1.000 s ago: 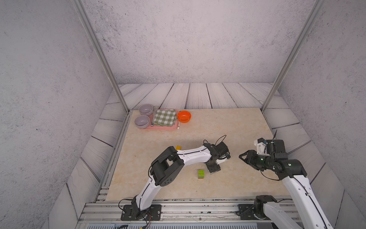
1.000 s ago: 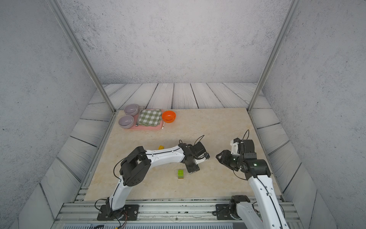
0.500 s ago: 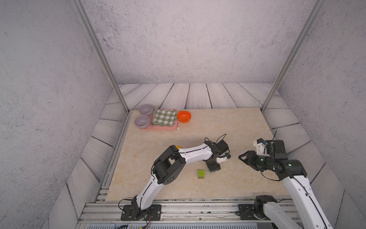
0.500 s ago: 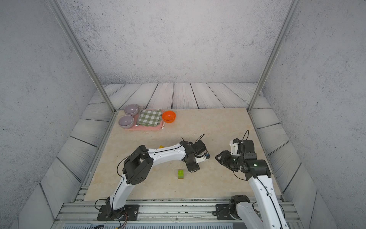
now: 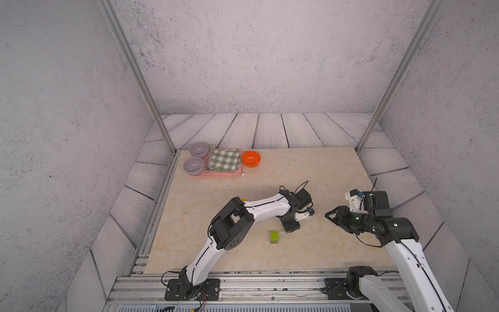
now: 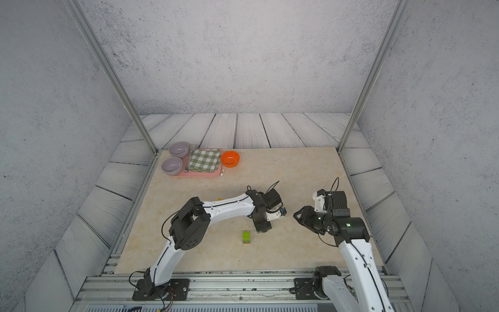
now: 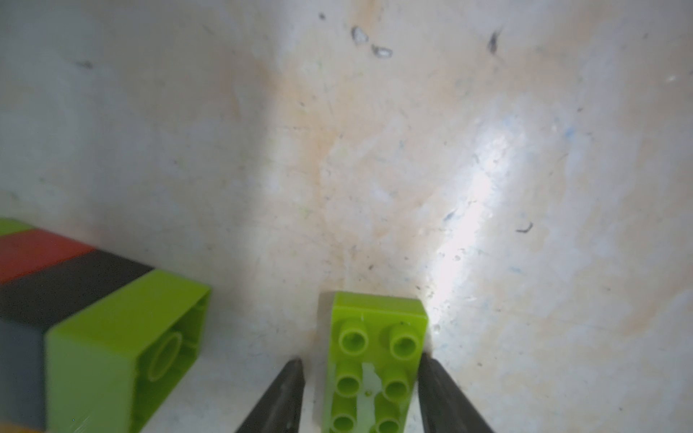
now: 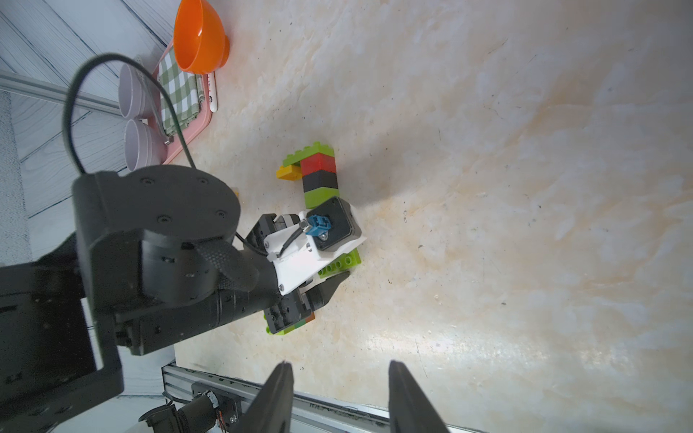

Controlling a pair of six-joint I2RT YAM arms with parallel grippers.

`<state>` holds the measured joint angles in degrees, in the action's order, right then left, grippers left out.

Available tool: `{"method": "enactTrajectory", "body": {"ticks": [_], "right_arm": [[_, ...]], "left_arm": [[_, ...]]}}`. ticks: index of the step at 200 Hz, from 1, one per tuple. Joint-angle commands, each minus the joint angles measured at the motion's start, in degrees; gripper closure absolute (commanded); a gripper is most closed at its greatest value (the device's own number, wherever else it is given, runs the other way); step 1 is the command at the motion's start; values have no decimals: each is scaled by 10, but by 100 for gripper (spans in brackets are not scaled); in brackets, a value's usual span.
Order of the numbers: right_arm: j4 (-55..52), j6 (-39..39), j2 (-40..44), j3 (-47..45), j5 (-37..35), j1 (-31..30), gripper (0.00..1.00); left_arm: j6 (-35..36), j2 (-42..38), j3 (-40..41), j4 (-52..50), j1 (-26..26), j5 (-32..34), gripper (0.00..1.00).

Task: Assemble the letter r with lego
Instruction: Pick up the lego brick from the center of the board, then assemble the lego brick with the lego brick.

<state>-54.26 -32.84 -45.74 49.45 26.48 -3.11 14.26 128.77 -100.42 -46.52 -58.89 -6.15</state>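
lego build (image 8: 318,176): a column of lime, black and red bricks, with a lime brick across one end and a yellow one under its overhang. it lies on its side on the surface (image 5: 297,167), hidden under the left arm (image 5: 264,209) in both top views.
long lime brick (image 7: 375,356): studs up, flat on the surface, near the lime end of the build but apart from it. a pale scuff runs between its studs.
small stack (image 5: 274,237): lime on top, dark green and orange below. it stands alone at about 8 o'clock of the left hand, near it but not touching.
yellow brick (image 5: 244,200): only a corner peeks out behind the left arm's elbow, at about 10 o'clock of the small stack.
left hand (image 7: 360,358): low over the surface and narrow, its fingers either side of the long lime brick. one finger (image 7: 431,375) lies against the brick's side; the other leaves a thin strip of surface before the brick, so nothing is clamped.
right hand (image 8: 337,363): at 3 o'clock of the left hand, well apart and above the surface. its fingers are a little apart with nothing between them.
far corner: at 11 o'clock of the surface a pink tray (image 5: 221,175) carries two grey bowls (image 5: 193,165) and a green checked cloth (image 5: 225,160). an orange bowl (image 5: 251,158) stands just beside the tray, at its 3 o'clock side.
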Motion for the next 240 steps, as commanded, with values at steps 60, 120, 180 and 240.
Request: {"method": "enactTrajectory", "body": {"ticks": [60,120,180,240], "right_arm": [[-8,8,7,3,-2,3,55],[-20,21,18,15,-37,2,55],[10,18,-7,47,-62,-29,57],[109,-35,-153,130,-167,-237,52]], "left_arm": [[0,33,33,-8,1,-7,68],[-20,-48,22,-15,-2,-13,88],[-159,-280,109,66,71,-27,100],[-265,-391,241,106,227,-40,100]]}}
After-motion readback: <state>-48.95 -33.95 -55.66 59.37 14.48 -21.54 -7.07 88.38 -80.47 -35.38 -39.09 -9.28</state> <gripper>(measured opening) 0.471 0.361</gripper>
